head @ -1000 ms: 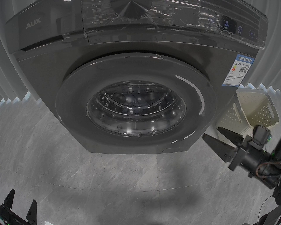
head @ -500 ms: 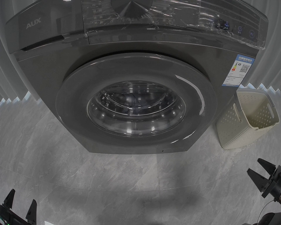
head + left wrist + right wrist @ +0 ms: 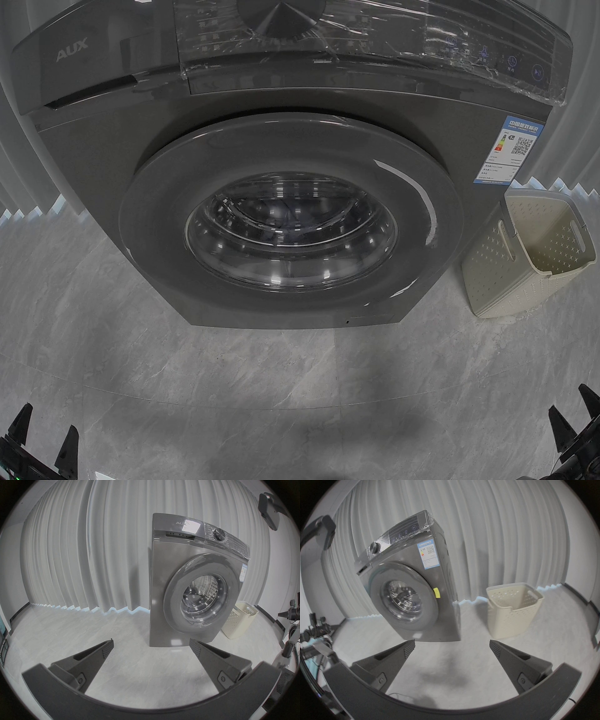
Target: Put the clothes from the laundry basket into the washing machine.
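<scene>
Head view: pulled right gripper (image 3: 570,401) back from laundry basket (image 3: 500,275) to near right corner, spread open, empty; left gripper (image 3: 49,419) likewise open. Washing machine (image 3: 87,156) door (image 3: 156,206) shut, so probably finished.

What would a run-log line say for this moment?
washing machine: door shut | laundry basket: beside it, on floor | left gripper: open, empty | right gripper: open, empty

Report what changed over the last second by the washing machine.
The right end effector drew back from beside the laundry basket toward the robot, ending low at the head view's right edge, open and empty throughout. Nothing was grasped or released. The left end effector, the washing machine with its door shut, and the basket stayed put.
</scene>
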